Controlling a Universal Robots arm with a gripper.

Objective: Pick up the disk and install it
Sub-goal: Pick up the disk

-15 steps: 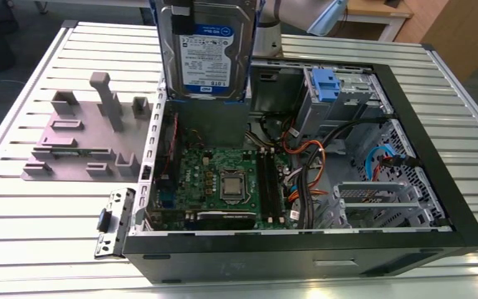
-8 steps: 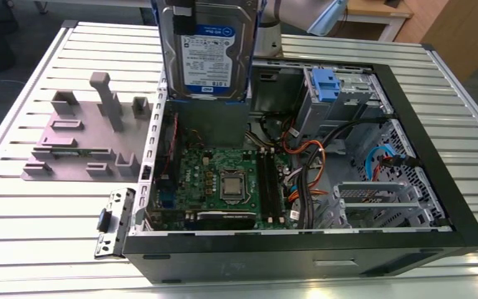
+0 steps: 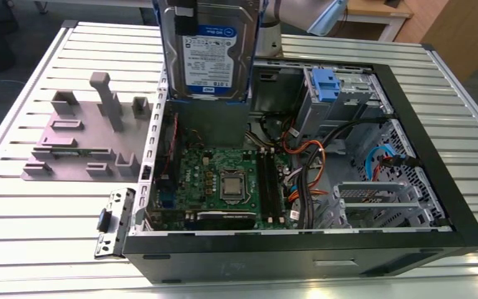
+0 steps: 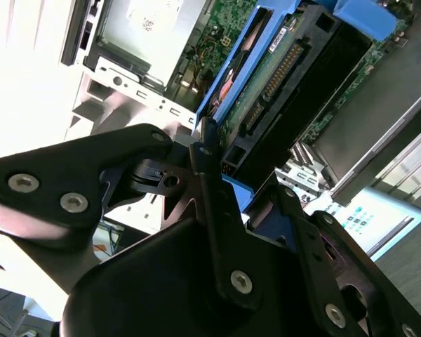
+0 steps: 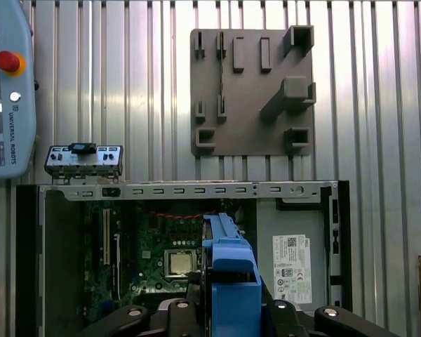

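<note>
The disk (image 3: pixel 207 53), a silver-grey drive with a white-and-blue label in a blue caddy, hangs upright above the back of the open computer case (image 3: pixel 405 124), over the motherboard (image 3: pixel 222 180). In the second wrist view its connector side (image 4: pixel 288 77) runs away from my gripper (image 4: pixel 249 196), whose black fingers (image 4: pixel 210 175) clamp the blue frame from both sides. The first wrist view looks straight down: the caddy's blue edge (image 5: pixel 228 274) sits between the fingers of my gripper (image 5: pixel 230 312), above the case interior.
A second blue-handled caddy (image 3: pixel 325 84) sits in the drive bay at the case's front. The power supply (image 5: pixel 291 260) has a white label. A grey fixture plate (image 3: pixel 81 134) lies beside the case, with a loose front-panel bracket (image 3: pixel 112 221) and a teach pendant (image 5: pixel 7 91) nearby.
</note>
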